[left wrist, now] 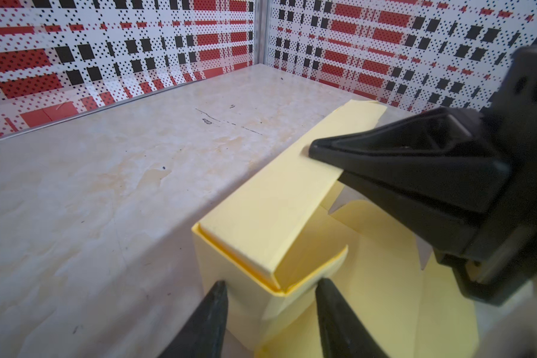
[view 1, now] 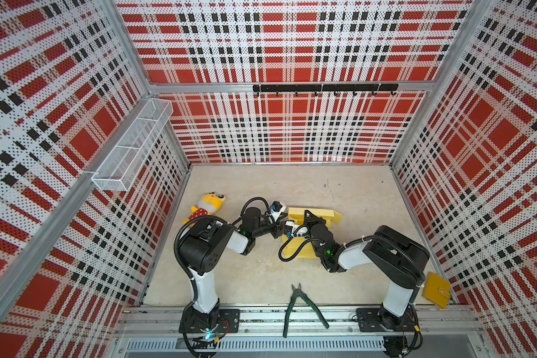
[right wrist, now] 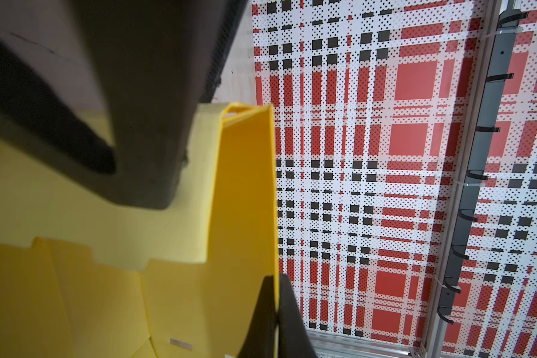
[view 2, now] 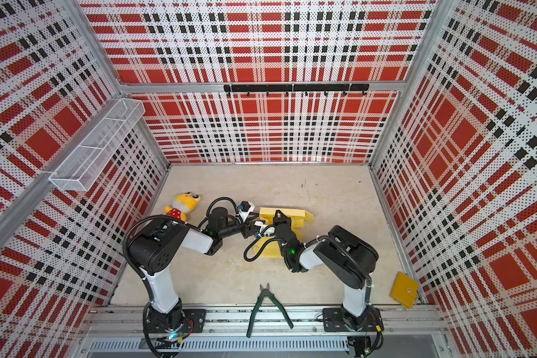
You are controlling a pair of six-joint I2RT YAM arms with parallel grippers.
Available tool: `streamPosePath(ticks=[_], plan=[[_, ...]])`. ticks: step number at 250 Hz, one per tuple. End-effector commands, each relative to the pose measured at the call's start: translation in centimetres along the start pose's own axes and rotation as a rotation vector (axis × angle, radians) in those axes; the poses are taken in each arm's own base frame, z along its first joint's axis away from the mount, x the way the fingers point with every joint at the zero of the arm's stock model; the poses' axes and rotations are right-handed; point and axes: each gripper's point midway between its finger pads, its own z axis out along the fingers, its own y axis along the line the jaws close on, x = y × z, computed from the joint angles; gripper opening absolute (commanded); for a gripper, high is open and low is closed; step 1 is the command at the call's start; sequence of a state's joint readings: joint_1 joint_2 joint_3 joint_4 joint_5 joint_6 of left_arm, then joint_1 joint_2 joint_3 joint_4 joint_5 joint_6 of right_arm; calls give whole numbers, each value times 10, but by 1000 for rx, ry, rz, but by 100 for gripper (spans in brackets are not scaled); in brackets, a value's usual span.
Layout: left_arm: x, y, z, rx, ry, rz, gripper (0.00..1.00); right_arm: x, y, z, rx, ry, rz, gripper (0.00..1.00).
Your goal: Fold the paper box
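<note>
The paper box [view 1: 331,216] [view 2: 295,213] is a pale yellow cardboard sheet, partly folded, in the middle of the table in both top views. My left gripper [view 1: 287,220] [left wrist: 272,289] is open, its two fingers [left wrist: 217,299] straddling a raised corner of the box [left wrist: 273,214]. My right gripper [view 1: 306,212] [right wrist: 276,302] is shut on the thin edge of an upright wall [right wrist: 245,201]. In the left wrist view its tips [left wrist: 317,152] pinch the flap folded over that wall. The right forearm hides the box's middle in the top views.
A yellow plush toy [view 1: 206,206] lies behind the left arm. Green-handled cutters [view 1: 301,305] lie at the front edge. A mustard wallet [view 1: 436,289] sits at the front right. A wire basket [view 1: 134,145] and a hook rail [view 1: 324,88] hang on the walls.
</note>
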State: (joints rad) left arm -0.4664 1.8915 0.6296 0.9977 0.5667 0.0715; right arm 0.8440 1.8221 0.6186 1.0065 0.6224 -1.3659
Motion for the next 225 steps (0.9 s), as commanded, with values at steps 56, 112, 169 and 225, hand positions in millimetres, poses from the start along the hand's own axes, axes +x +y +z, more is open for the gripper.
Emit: streamPosePath(ticks=[56,112,169,225], plan=[[-14,-14,11,-55,-110,44,34,-19,0,-4,30,-62,45,0],[-16,-9,15,-79,-124,12,19,-23,8,-11,15,-71,63,0],[-19,-9,17,-70,-134,-5,9,-28,12,-18,-4,-78,91,1],[-23,-9,22,-55,-145,-29,21,-31,15,-21,-38,-92,125,1]])
